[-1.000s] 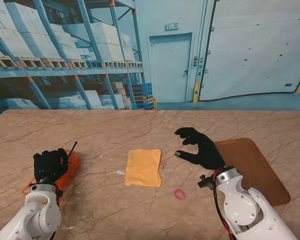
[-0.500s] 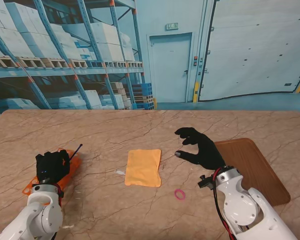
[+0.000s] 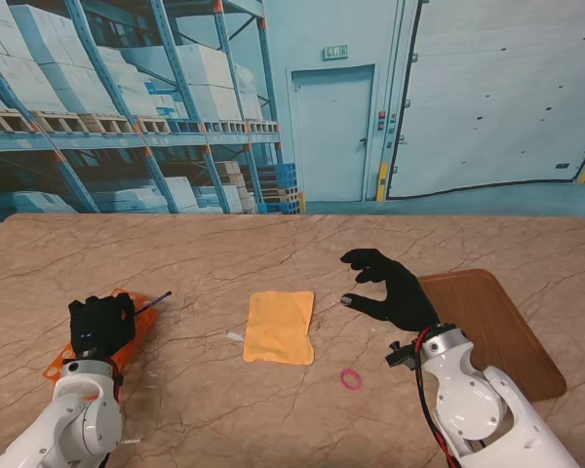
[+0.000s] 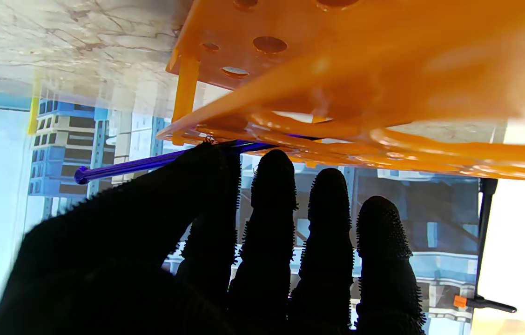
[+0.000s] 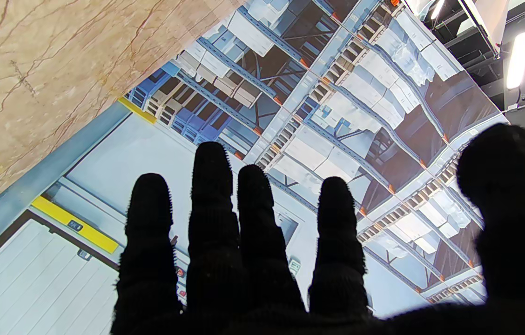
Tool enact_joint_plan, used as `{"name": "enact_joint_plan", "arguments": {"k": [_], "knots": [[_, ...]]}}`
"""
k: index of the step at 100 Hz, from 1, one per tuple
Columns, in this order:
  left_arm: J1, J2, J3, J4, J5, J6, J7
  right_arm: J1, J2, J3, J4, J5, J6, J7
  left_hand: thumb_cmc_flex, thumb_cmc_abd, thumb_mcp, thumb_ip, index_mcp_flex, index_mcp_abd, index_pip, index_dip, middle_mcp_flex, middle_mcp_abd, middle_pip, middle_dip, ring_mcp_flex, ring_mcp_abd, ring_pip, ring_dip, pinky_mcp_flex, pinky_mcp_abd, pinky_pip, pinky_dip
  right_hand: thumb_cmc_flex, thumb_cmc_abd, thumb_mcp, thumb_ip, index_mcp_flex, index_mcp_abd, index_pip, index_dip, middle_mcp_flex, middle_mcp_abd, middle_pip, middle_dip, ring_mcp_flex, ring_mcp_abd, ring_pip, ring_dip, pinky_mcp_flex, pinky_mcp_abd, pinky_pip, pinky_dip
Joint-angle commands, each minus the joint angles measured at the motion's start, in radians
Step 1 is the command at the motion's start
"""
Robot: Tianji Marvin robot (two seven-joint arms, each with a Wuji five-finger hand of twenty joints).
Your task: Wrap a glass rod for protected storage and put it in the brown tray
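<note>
My left hand (image 3: 99,325) rests over an orange perforated rack (image 3: 129,333) at the table's near left, pinching a thin dark blue glass rod (image 3: 152,302) that sticks out to the right. In the left wrist view the thumb and forefinger hold the rod (image 4: 151,163) against the rack (image 4: 346,70). An orange cloth (image 3: 279,326) lies flat in the middle of the table. My right hand (image 3: 390,289) hovers open right of the cloth, fingers spread (image 5: 211,223). The brown tray (image 3: 495,327) lies at the right.
A small pink rubber band (image 3: 350,378) lies on the table nearer to me than the cloth. A tiny pale scrap (image 3: 234,336) sits just left of the cloth. The marble table's far edge meets a warehouse backdrop.
The rod in my left hand has tilted down and swung to the right, from nearly upright to almost level. The left hand shifted slightly. The right hand has not moved.
</note>
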Motion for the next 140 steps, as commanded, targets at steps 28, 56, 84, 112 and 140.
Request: {"name": "enact_joint_plan", "arguments": {"k": [28, 56, 84, 112, 140], "knots": [[-0.006, 0.006, 0.011, 0.021, 0.018, -0.003, -0.008, -0.005, -0.004, -0.001, -0.007, -0.001, -0.001, -0.003, -0.01, -0.067, 0.006, -0.025, -0.021, -0.033, -0.003, -0.024, -0.003, 0.001, -0.024, -0.015, -0.017, 0.019, 0.003, 0.004, -0.008, 0.015, 0.033, -0.01, -0.034, -0.041, 0.013, 0.031, 0.01, -0.001, -0.004, 0.003, 0.02, 0.0, 0.007, 0.01, 0.033, -0.001, 0.021, 0.011, -0.004, -0.007, 0.029, 0.007], [-0.007, 0.007, 0.008, 0.024, 0.021, -0.019, -0.001, -0.005, -0.004, -0.001, -0.007, -0.002, -0.002, -0.004, -0.02, -0.108, -0.006, -0.025, -0.023, -0.053, -0.031, -0.032, -0.018, -0.005, -0.009, -0.027, -0.012, 0.013, -0.001, 0.002, 0.003, 0.014, 0.033, -0.011, -0.033, -0.042, 0.013, 0.031, 0.008, -0.001, -0.005, 0.003, 0.019, 0.0, 0.007, 0.01, 0.033, -0.002, 0.021, 0.011, -0.004, -0.007, 0.029, 0.007], [-0.01, 0.008, 0.009, 0.026, 0.02, -0.034, -0.006, -0.004, -0.005, -0.001, -0.005, -0.003, -0.002, -0.007, -0.026, -0.1, -0.049, -0.037, 0.01, -0.081, -0.083, -0.054, -0.032, -0.008, 0.042, -0.059, -0.006, 0.01, -0.003, 0.002, 0.002, 0.015, 0.025, -0.014, -0.033, -0.041, 0.013, 0.031, 0.009, -0.002, -0.004, 0.003, 0.02, 0.0, 0.007, 0.01, 0.033, -0.003, 0.021, 0.011, -0.005, -0.007, 0.029, 0.007], [-0.024, 0.009, 0.027, 0.045, 0.025, -0.02, 0.003, -0.009, -0.006, 0.002, -0.009, -0.005, -0.002, -0.011, 0.002, -0.067, -0.059, -0.031, 0.105, -0.097, -0.042, -0.089, -0.002, -0.01, 0.036, -0.032, 0.005, 0.015, 0.001, 0.009, 0.004, 0.022, 0.02, -0.016, -0.034, -0.04, 0.012, 0.031, 0.011, -0.001, -0.004, 0.003, 0.02, 0.0, 0.007, 0.01, 0.033, -0.003, 0.021, 0.011, -0.004, -0.007, 0.029, 0.007], [-0.033, 0.009, 0.038, 0.054, 0.022, -0.023, 0.0, -0.009, -0.006, 0.003, -0.009, -0.006, -0.002, -0.011, 0.01, -0.056, -0.038, -0.029, 0.111, -0.052, 0.014, -0.095, 0.019, -0.021, 0.03, -0.006, 0.006, 0.017, 0.007, 0.012, 0.008, 0.026, 0.017, -0.017, -0.033, -0.04, 0.013, 0.031, 0.009, 0.0, -0.005, 0.003, 0.019, 0.0, 0.007, 0.01, 0.033, -0.002, 0.021, 0.011, -0.004, -0.006, 0.029, 0.007]]}}
